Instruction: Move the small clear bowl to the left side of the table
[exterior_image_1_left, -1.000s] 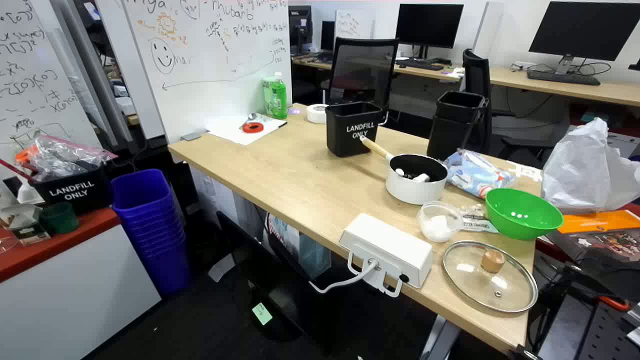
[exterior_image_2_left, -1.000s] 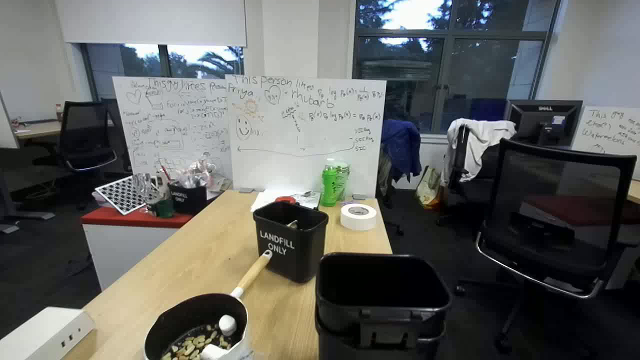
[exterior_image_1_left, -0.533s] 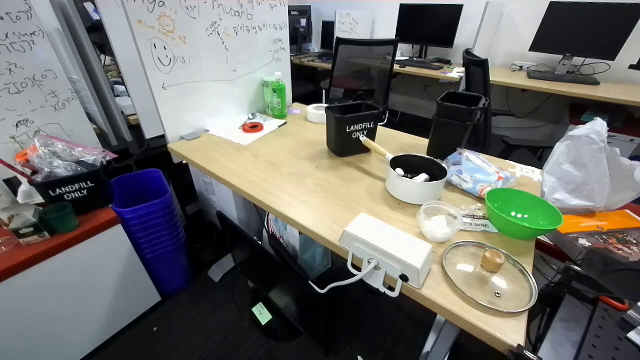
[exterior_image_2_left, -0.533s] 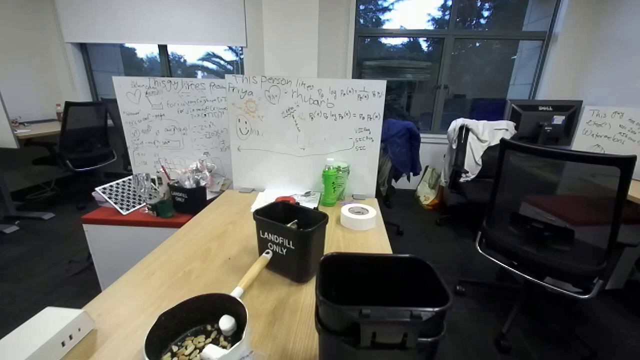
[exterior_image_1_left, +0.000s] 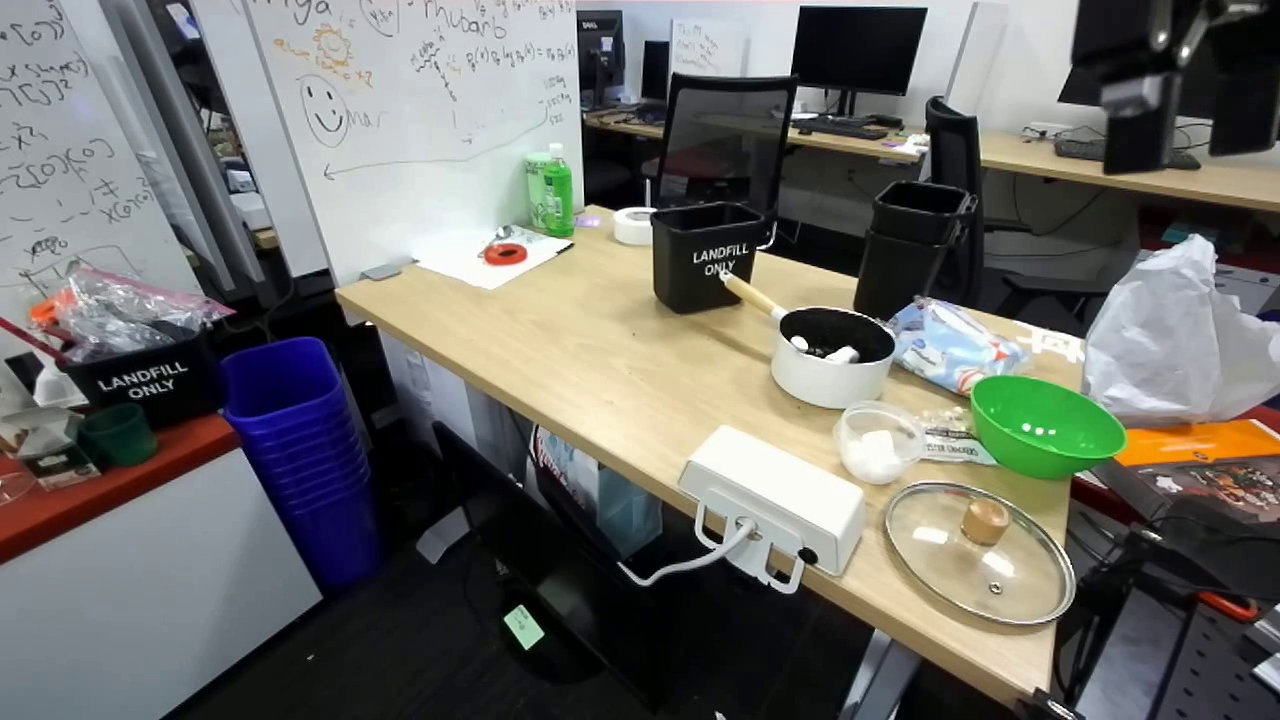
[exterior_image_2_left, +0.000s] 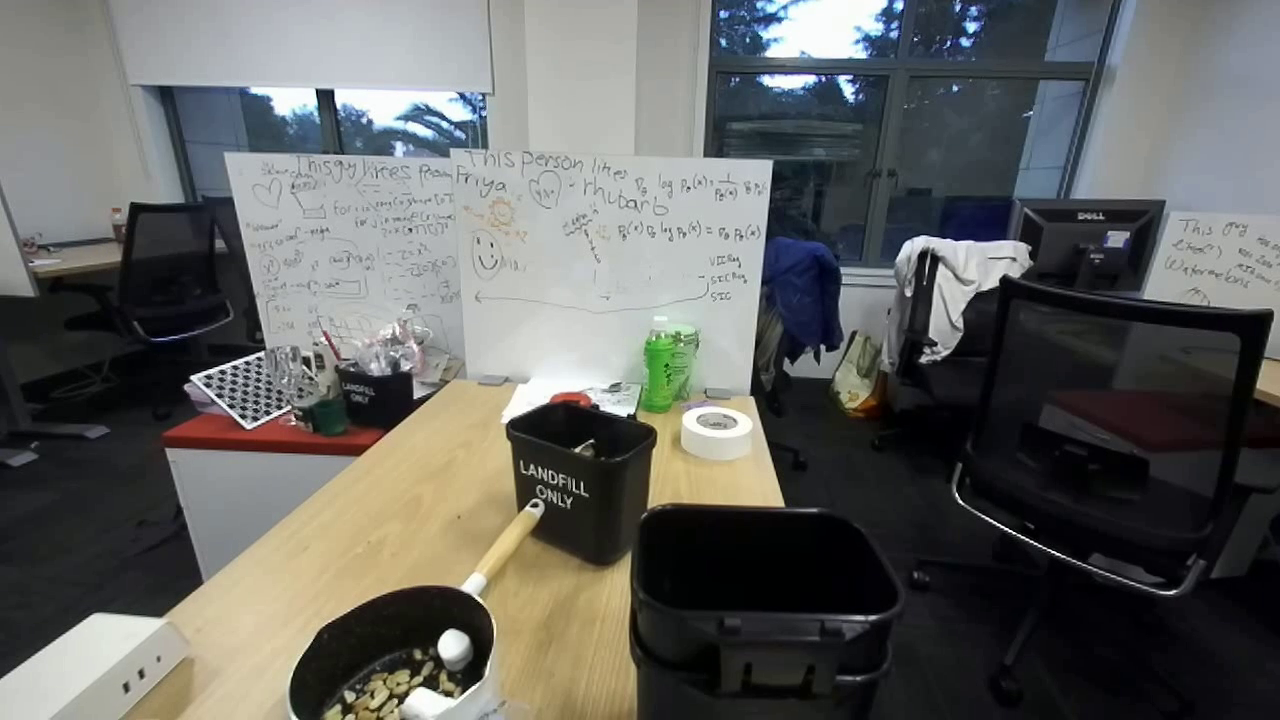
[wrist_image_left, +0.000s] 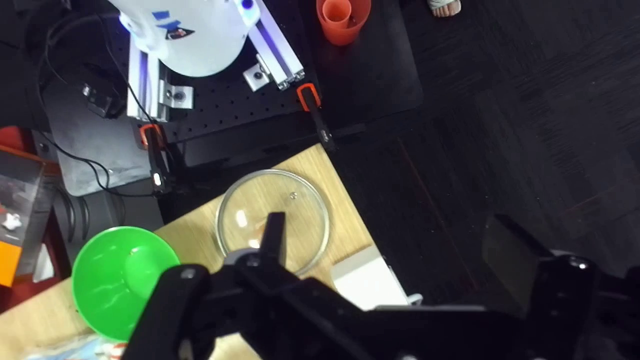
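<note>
The small clear bowl (exterior_image_1_left: 906, 440), with white contents (exterior_image_1_left: 876, 457), rests upright on the table (exterior_image_1_left: 600, 330) between the white saucepan (exterior_image_1_left: 825, 382) and the glass lid (exterior_image_1_left: 950, 565), near the green bowl (exterior_image_1_left: 1048, 440); the gripper (wrist_image_left: 389, 227), well apart from the clear bowl, has its jaws spread wide and grips nothing.

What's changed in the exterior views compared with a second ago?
The gripper has come into an exterior view at its top right, open and holding nothing. Nothing was visibly taken hold of or let go. The small clear bowl, white pot, glass lid and green bowl stayed where they were.
</note>
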